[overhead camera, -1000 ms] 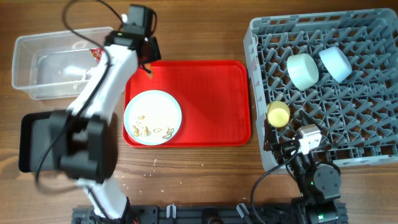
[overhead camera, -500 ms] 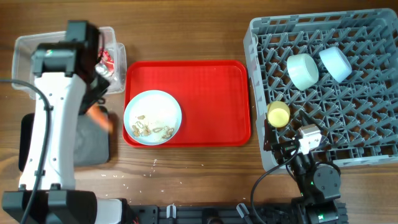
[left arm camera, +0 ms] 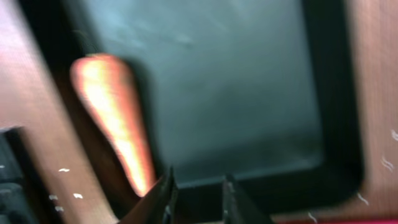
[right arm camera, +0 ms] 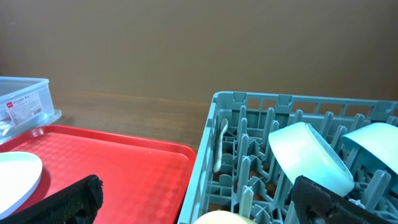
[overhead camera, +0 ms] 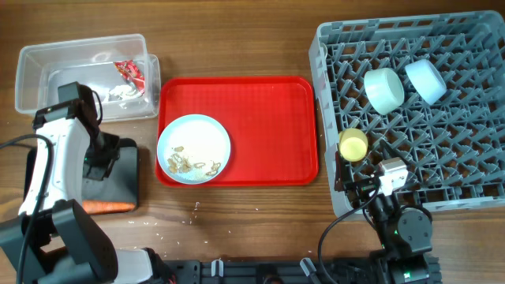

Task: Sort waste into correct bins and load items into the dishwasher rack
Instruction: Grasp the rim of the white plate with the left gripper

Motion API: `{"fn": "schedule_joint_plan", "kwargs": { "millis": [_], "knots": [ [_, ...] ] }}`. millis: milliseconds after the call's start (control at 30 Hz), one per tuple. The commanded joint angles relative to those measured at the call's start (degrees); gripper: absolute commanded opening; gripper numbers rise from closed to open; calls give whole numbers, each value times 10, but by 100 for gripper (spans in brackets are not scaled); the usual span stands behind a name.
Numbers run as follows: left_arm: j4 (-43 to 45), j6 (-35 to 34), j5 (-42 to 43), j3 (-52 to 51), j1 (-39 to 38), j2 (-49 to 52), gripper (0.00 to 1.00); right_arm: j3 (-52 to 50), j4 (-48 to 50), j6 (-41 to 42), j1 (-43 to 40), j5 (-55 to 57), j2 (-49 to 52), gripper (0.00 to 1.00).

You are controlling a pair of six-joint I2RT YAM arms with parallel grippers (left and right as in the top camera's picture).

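Observation:
The orange carrot [overhead camera: 106, 207] lies along the front edge of the black tray [overhead camera: 126, 177]; the left wrist view shows it [left arm camera: 112, 118] beside the tray floor [left arm camera: 236, 81]. My left gripper [overhead camera: 99, 162] [left arm camera: 199, 202] hovers over that tray, open and empty. The clear tub [overhead camera: 47, 59] holds the red-and-white wrapper [overhead camera: 130, 75] and white paper [overhead camera: 118, 93]. The pale blue plate [overhead camera: 193, 138] carries peanut shells [overhead camera: 189, 164]. The rack [overhead camera: 465, 158] holds a mint bowl [overhead camera: 384, 89], a blue bowl [overhead camera: 426, 79], the yellow-green cup [overhead camera: 353, 143] and the white spoon [right arm camera: 219, 146]. My right gripper [overhead camera: 355, 188] [right arm camera: 199, 199] is open and empty at the rack's front left corner.
The flat red serving tray [overhead camera: 268, 134] lies between the bins and the rack, with the plate on its left half. Crumbs dot the wood in front of it [overhead camera: 197, 207]. The tub's corner also shows in the right wrist view [right arm camera: 25, 102].
My left arm swung from the tub's right side down over the black tray. The carrot it carried now lies in the tray, let go.

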Motion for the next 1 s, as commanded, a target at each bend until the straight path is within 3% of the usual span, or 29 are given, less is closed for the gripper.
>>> {"fn": "schedule_joint_plan", "kwargs": {
  "millis": [0,100,133,200,300,533,667,733,800,900,967],
  "knots": [
    [4,94,111,24,-40,-22,34,-1,2,5,0,-7,-2,100],
    [17,138,128,29,-113,-37,44,-1,2,5,0,-7,-2,100],
    [31,175,133,29,-176,-37,63,-1,2,5,0,-7,-2,100],
    [50,221,132,28,-247,-31,73,-1,2,5,0,-7,-2,100],
    [81,271,121,28,-354,-14,76,-1,2,5,0,-7,-2,100],
    [155,268,14,28,-520,79,79,-1,2,5,0,-7,-2,100],
    [170,264,14,28,-533,136,69,-1,2,5,0,-7,-2,100],
    [180,264,14,28,-532,159,53,-1,2,5,0,-7,-2,100],
    [187,264,14,28,-532,170,30,-1,2,5,0,-7,-2,100],
    [191,264,15,29,-533,170,11,-1,2,5,0,-7,-2,100],
    [191,264,16,29,-533,170,4,-1,2,5,0,-7,-2,100]
  ]
}}
